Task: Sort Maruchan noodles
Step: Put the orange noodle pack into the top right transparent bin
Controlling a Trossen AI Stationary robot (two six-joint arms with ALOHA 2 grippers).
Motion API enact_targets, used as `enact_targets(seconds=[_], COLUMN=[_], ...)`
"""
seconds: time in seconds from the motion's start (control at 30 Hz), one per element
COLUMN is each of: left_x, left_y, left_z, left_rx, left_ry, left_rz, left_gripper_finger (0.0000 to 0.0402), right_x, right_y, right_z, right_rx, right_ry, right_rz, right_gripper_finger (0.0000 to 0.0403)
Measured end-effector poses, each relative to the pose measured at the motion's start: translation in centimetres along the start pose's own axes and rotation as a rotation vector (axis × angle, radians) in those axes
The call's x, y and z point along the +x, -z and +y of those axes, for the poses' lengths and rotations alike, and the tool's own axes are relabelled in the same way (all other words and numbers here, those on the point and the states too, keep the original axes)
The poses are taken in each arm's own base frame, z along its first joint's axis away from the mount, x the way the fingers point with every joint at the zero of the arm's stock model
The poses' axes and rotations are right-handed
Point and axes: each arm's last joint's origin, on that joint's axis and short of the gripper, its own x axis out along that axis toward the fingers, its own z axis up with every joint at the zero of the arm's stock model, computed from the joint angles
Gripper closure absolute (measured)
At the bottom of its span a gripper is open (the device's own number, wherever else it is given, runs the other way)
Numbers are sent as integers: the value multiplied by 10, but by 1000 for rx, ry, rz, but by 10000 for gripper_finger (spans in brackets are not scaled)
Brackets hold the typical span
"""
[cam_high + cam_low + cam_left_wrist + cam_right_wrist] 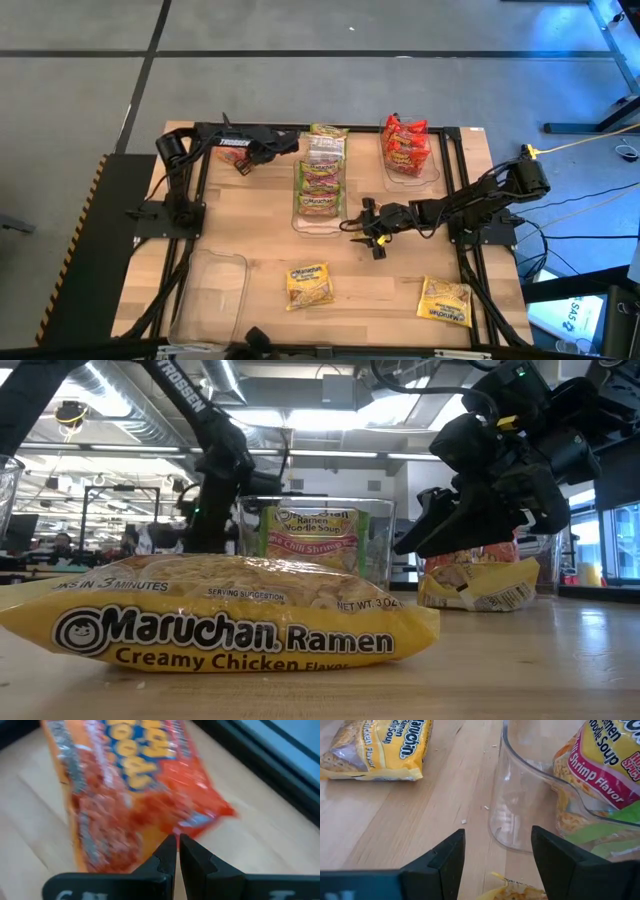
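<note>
My left gripper is at the table's far left, shut and empty near a red Maruchan noodles packet, which also shows from above. My right gripper stands open at mid-table, just off the near end of the centre bin. Under it lies a yellow packet; whether the gripper touches that packet I cannot tell. The centre bin holds green packets. Red packets fill a bin at the far right. Two more yellow packets lie flat on the wood near the front edge. My left gripper holds nothing between its two shut fingertips, slanting down at the red packet. The packet stretches away from the fingers over the wood.
An empty clear bin stands at the near left. The black frame rail runs along the table's edge close to the red packet. Bare wood lies between the two near yellow packets.
</note>
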Motion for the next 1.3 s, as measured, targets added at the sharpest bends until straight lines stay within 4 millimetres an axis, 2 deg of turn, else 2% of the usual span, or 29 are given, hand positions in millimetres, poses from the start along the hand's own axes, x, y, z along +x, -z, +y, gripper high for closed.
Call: enact_targets(seconds=[0.13,0.33,0.87,1.13,1.3], left_x=[10,19,22,32,36], left_y=[-7,-18,-29,-35,-31], left_z=[5,1,5,6,6], left_rx=[-17,-13,51,171,303], left_ry=[-43,-43,-89,-150,-173], left_rz=[-21,-38,-165,-78,10], left_gripper_finger=[385,385,385,385,385], right_x=[0,0,0,0,0], right_y=[0,0,0,0,0], right_z=[0,0,0,0,0], right_rx=[0,-2,-3,-3,-4], right_ry=[-1,0,-7,-7,-7], right_rz=[0,-1,-4,-4,-3], right_gripper_finger=[204,204,204,204,204])
